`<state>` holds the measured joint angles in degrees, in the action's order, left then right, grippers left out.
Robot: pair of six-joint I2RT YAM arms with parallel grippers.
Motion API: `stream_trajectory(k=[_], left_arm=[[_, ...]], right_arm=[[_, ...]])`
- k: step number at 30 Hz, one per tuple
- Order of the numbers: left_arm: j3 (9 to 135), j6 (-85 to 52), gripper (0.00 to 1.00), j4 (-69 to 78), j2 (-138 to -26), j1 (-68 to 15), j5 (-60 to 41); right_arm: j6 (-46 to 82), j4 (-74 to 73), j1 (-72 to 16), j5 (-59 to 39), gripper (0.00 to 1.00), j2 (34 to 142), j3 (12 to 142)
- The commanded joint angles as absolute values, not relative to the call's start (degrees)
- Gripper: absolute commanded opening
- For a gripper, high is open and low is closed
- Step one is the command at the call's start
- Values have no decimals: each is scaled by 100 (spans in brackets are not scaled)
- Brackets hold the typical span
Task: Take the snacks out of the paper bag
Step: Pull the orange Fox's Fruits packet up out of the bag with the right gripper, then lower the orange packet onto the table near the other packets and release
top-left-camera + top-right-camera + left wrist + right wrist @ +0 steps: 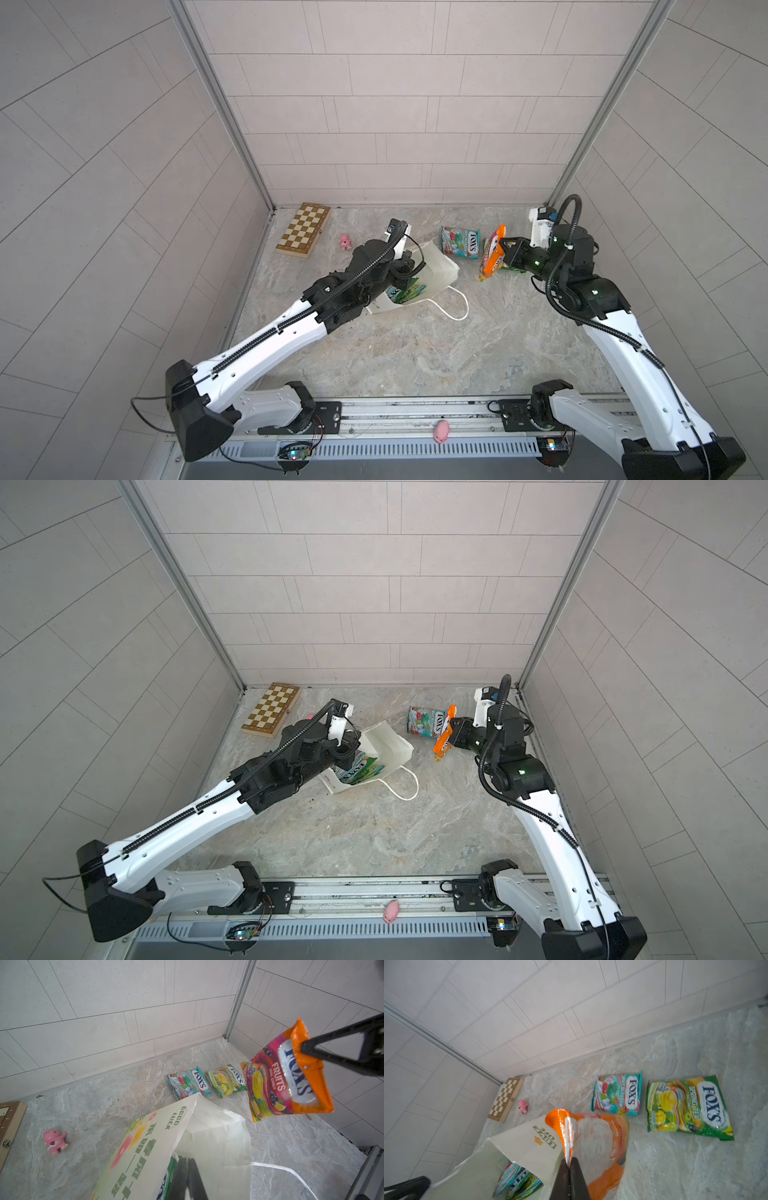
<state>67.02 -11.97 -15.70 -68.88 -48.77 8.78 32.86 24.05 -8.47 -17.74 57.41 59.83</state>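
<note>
Marbled grey tabletop [415, 353] is closed in by tiled walls. On it the white paper bag [440, 266] stands upright with its mouth open, and green FOX'S packets [405, 293] are seen inside. The left gripper [187, 1176] is pressed together at that mouth; whether paper is caught cannot be told. An orange FOX'S Fruits packet [492, 253] is pinched by the right gripper [505, 247] beside the bag. A teal packet [459, 243] and a Spring Tea packet [687, 1107] are laid flat behind.
</note>
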Motion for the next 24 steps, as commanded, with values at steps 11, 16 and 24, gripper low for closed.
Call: stream_trajectory(k=[11,16,24], left_arm=[[6620,-1143,0,-1529,-6715,-4904,1098],[6614,-1149,0,-1523,-6704,-4904,1125],[6602,-1127,0,-1523,-6697,-4904,1152]], right_arm=[[4211,168,-874,-2990,0,7387,5212],[4728,-712,-915,-3678,0,8186,5190],[4510,-838,-714,-3907,0,8988,4943]])
